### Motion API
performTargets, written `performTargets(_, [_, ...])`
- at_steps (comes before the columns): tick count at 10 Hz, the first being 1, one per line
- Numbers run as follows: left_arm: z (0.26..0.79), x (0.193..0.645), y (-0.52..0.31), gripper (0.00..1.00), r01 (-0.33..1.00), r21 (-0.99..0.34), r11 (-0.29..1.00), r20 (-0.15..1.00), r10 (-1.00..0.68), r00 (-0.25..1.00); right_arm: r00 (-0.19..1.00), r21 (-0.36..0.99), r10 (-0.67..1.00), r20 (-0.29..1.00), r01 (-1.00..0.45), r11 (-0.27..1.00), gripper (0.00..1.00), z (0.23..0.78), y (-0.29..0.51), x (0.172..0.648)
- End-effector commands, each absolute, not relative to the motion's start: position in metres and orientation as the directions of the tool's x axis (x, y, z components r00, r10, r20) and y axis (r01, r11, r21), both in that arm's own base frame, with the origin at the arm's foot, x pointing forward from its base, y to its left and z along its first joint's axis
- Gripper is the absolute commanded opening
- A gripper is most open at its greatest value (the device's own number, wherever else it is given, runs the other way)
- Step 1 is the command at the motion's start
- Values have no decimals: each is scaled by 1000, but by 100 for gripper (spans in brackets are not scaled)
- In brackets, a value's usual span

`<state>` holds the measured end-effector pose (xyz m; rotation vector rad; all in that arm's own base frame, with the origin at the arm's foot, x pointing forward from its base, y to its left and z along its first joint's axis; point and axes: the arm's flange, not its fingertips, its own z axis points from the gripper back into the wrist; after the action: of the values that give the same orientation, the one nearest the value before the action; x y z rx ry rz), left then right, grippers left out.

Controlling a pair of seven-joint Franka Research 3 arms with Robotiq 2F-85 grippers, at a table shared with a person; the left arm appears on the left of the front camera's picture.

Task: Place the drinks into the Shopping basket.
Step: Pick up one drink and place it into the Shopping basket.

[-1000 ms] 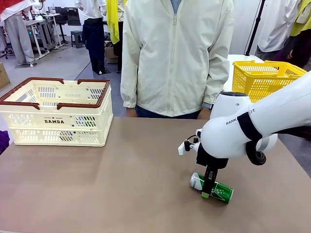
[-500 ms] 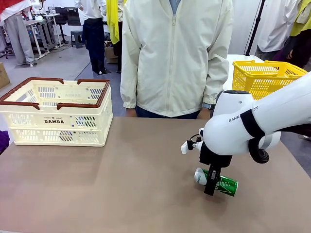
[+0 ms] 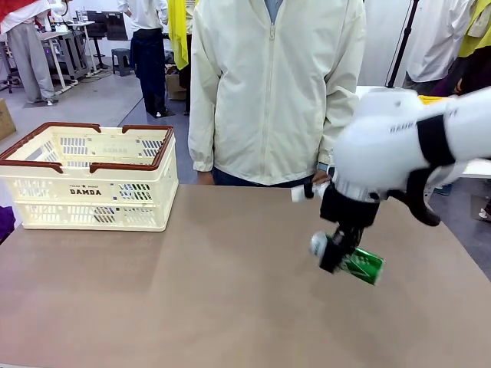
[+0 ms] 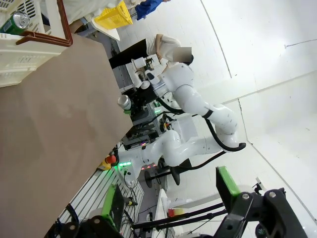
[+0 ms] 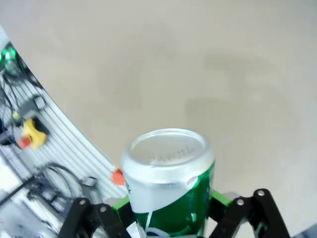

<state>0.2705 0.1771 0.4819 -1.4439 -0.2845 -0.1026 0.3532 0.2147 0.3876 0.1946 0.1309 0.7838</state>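
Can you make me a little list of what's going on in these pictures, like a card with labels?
holding: right gripper shut on the green can
can: lifted off the table, lying tilted in the air
other gripper: left gripper open, holding nothing
basket: Shopping basket at the table's far left corner
inside basket: one can top shows over the rim in the left wrist view
person: stands at the far side

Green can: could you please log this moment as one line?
right gripper shut on green can | can off table | left gripper open | basket far
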Motion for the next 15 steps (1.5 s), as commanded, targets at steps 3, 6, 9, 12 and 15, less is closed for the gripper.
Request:
performTargets(3, [485, 270, 175, 100, 247, -964, 101, 258, 113, 960, 741, 130, 667, 74, -671, 730, 0, 374, 339, 348])
performTargets(6, [485, 270, 175, 100, 247, -964, 101, 258, 113, 960, 769, 203, 637, 53, -633, 747, 0, 394, 308, 342])
performTargets(9, [485, 270, 175, 100, 247, -964, 101, 258, 113, 960, 687, 133, 722, 79, -725, 676, 0, 381, 364, 335])
performTargets(12, [485, 270, 175, 100, 247, -964, 101, 258, 113, 960, 641, 203, 759, 112, -763, 614, 0, 353, 456, 357])
performTargets(15, [485, 270, 175, 100, 247, -964, 101, 258, 113, 960, 489, 118, 870, 67, -869, 480, 0, 311, 508, 367])
